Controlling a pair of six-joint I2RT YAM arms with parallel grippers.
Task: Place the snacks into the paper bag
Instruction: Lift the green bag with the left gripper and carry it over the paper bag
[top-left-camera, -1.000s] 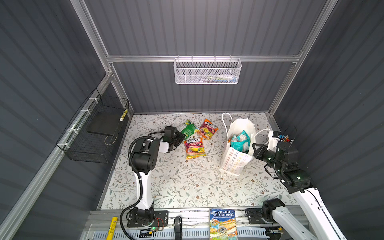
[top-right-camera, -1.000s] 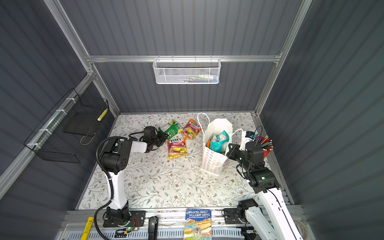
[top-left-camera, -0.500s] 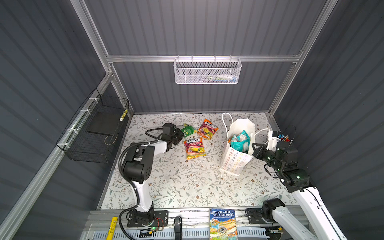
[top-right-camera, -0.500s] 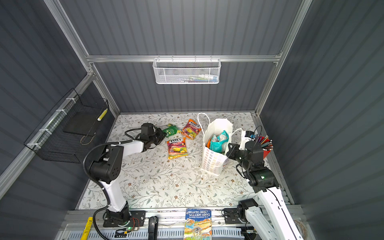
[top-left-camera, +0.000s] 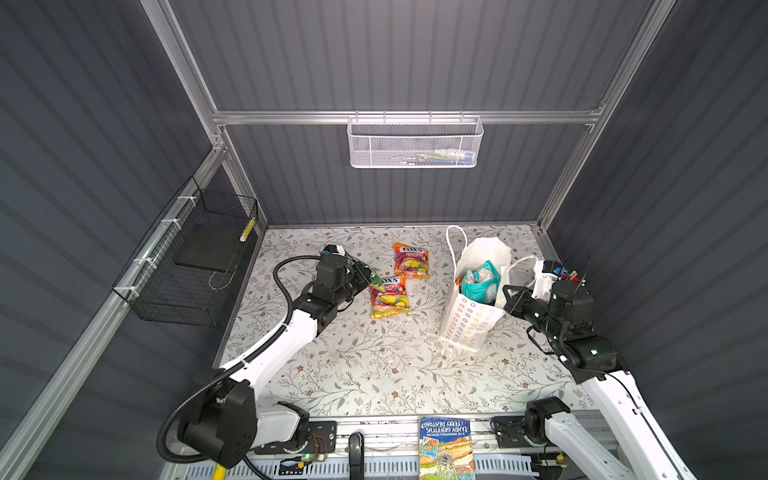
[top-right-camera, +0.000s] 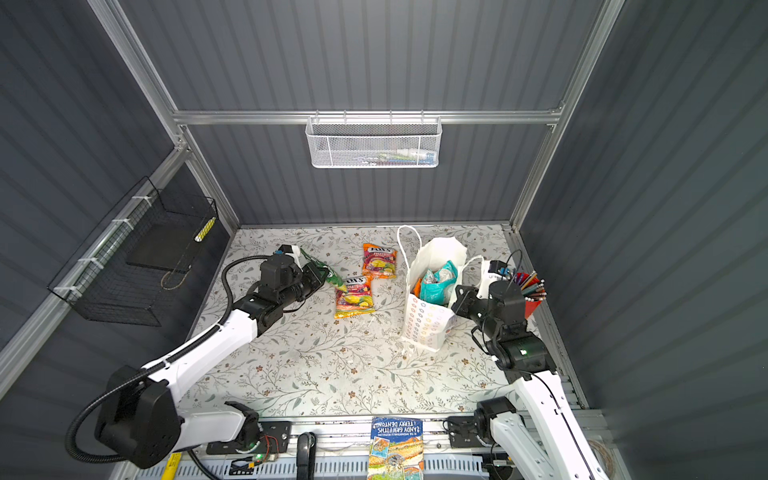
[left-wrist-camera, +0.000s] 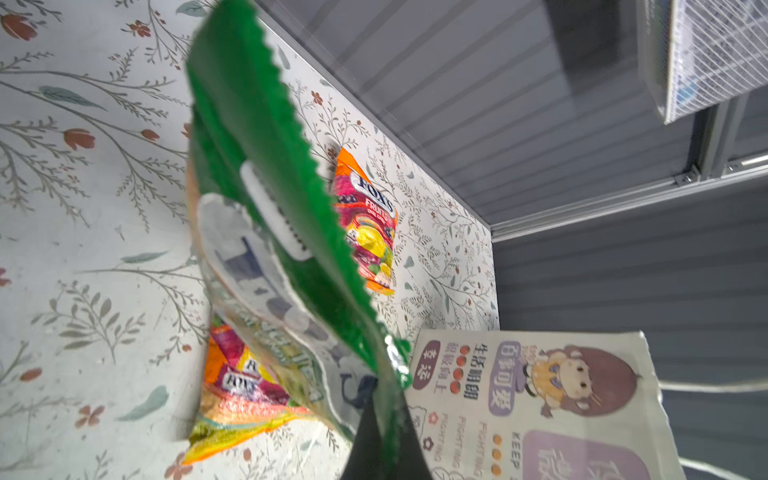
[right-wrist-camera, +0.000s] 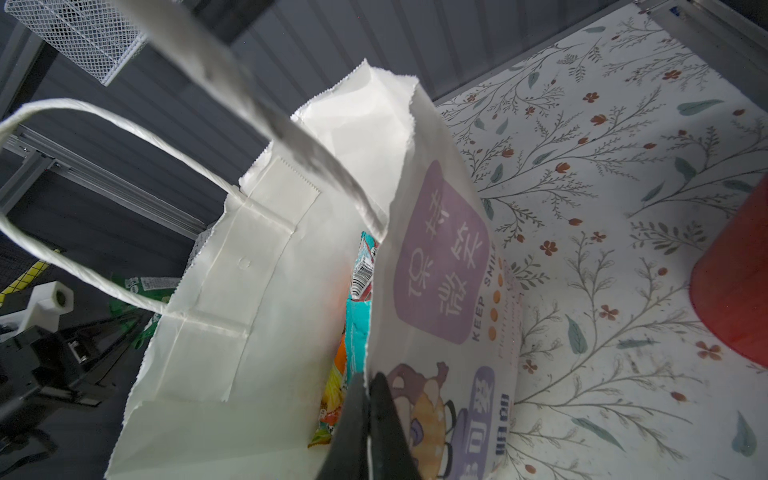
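My left gripper (top-left-camera: 365, 275) is shut on the corner of a green snack packet (top-left-camera: 375, 281), which hangs off the mat; the left wrist view shows this packet (left-wrist-camera: 266, 178) close up, pinched in the gripper (left-wrist-camera: 384, 419). Two orange-pink FOX'S packets (top-left-camera: 410, 260) (top-left-camera: 390, 297) lie flat on the floral mat. The white paper bag (top-left-camera: 473, 324) stands upright to their right with a teal packet (top-left-camera: 482, 282) and others inside. My right gripper (top-left-camera: 508, 297) is shut on the bag's rim, seen in the right wrist view (right-wrist-camera: 368, 388) against the cartoon girl print.
A red pencil cup (top-right-camera: 532, 305) stands just behind my right arm, near the right wall. A book (top-left-camera: 445, 449) lies on the front rail. A black wire basket (top-left-camera: 195, 257) hangs on the left wall, and a white mesh basket (top-left-camera: 415, 143) on the back wall.
My left gripper has taken the green packet off the mat and carried it toward the nearer orange-pink packet, its arm lifting it well up. The right gripper and the bag have not moved.
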